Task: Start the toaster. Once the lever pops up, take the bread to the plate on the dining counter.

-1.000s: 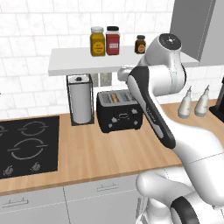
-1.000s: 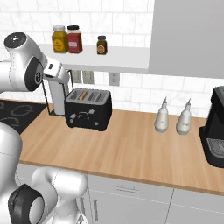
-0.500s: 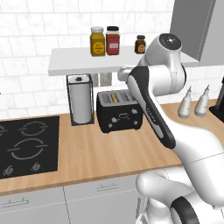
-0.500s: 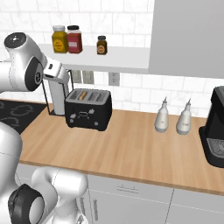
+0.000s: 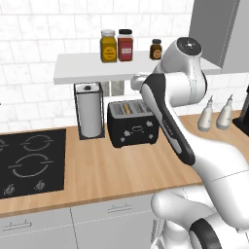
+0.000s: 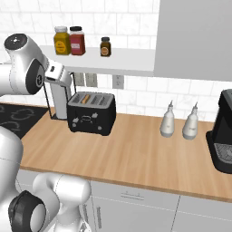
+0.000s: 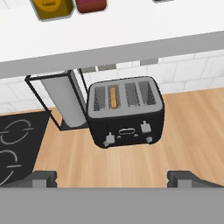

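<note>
Colours across my three views.
My gripper's (image 7: pixel 112 177) finger tips are dark grey. Ahead of the hand I see the black toaster (image 7: pixel 125 111) with small white knobs and marks on its front, and a tan-golden strip of bread (image 7: pixel 113 96) in one grey-lined slot. Beside it is a white paper roll (image 7: pixel 63 98) in a thin black wire frame. Beneath lies the light-wood worktop (image 7: pixel 188 131) with faint grain and a black cooktop (image 7: pixel 17 140) with pale grey rings. Above is a white shelf (image 5: pixel 87 73) carrying a yellow jar (image 5: pixel 108 46), a red jar (image 5: pixel 125 45) and a small brown jar (image 5: pixel 155 49).
</note>
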